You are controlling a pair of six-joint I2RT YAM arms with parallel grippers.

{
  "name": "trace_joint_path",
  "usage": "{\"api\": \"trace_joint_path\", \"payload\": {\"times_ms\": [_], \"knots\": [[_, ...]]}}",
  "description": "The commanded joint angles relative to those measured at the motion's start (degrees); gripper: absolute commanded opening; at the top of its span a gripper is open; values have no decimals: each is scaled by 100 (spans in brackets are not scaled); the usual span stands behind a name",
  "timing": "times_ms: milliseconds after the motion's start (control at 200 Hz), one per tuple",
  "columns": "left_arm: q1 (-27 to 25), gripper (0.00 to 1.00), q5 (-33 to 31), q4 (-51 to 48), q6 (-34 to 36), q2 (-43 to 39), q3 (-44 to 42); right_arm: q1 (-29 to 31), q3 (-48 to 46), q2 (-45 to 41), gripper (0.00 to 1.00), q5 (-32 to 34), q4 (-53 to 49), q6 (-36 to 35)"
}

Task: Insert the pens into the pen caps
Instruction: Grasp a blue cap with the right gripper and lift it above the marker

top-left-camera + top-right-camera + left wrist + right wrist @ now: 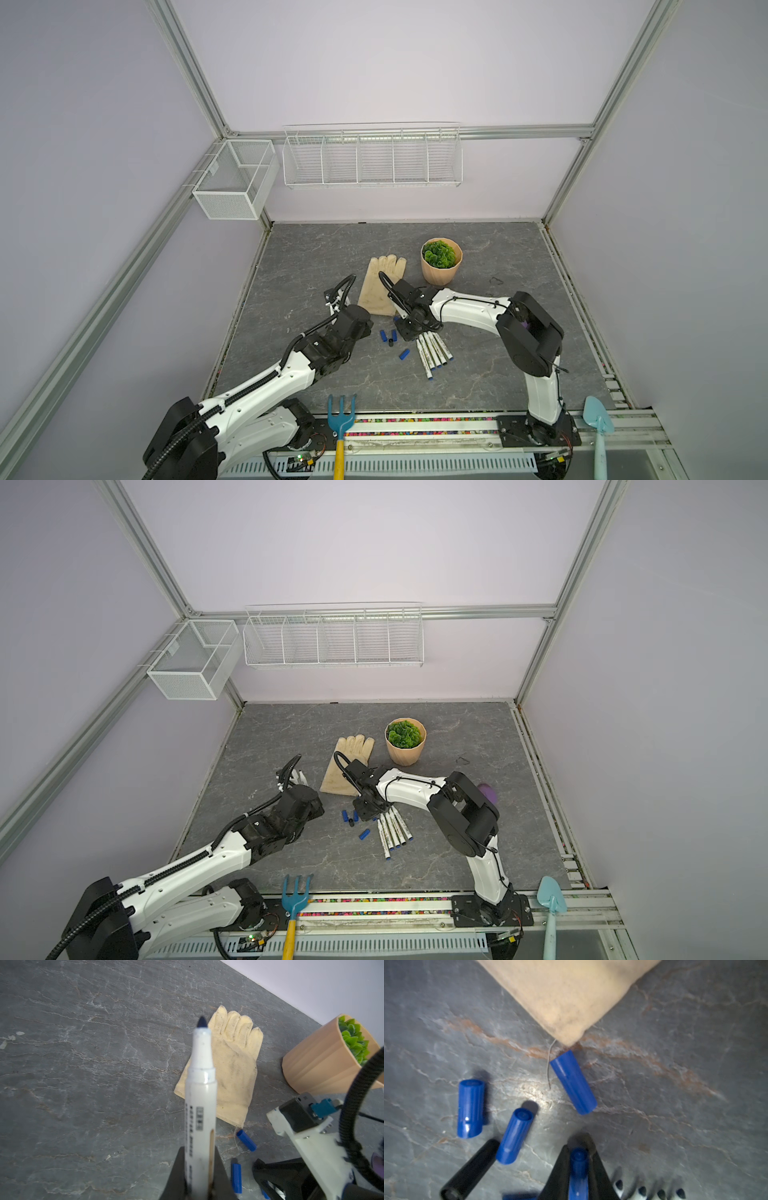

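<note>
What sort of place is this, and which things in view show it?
Probably a robotics lab test cell: left arm and right arm mounted at a grey table, boxed in by an aluminium frame; potted plant and glove look like staged props.

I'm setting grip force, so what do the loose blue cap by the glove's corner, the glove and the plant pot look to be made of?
Blue cap: probably hard moulded plastic, smooth with a slight sheen along its side.
Glove: woven cream fabric, likely cotton, matte, soiled, with a loose thread at its corner.
Plant pot: tan, matte, faintly ribbed; plastic or ceramic, cannot tell which.
</note>
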Motion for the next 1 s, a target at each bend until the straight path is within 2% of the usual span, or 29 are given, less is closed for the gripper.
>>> {"api": "trace_joint_path", "payload": {"times_ms": [0,120,320,505,640,790,1000], "knots": [[20,0,278,323,368,37,90,-209,-320,-265,13,-248,248,169],[20,0,786,744,863,54,-13,-414,-764,-1043,10,-594,900,285],[19,0,2535,1701,1846,-49,-142,-860,-1491,-2573,8,-1103,1982,654],[-5,0,3526,2040,2407,-55,-202,-1116,-2066,-3576,7,-1629,3045,1121],[-198,0,3667,2670,2597,-257,-519,-1147,-2210,-3856,7,-1970,3584,1380],[-242,0,3733,2649,2585,-253,-514,-1151,-2236,-3990,7,-2032,3999,1528],[-279,0,3815,2793,2502,-98,-472,-1141,-1958,-3734,7,-2270,4020,1562]]}}
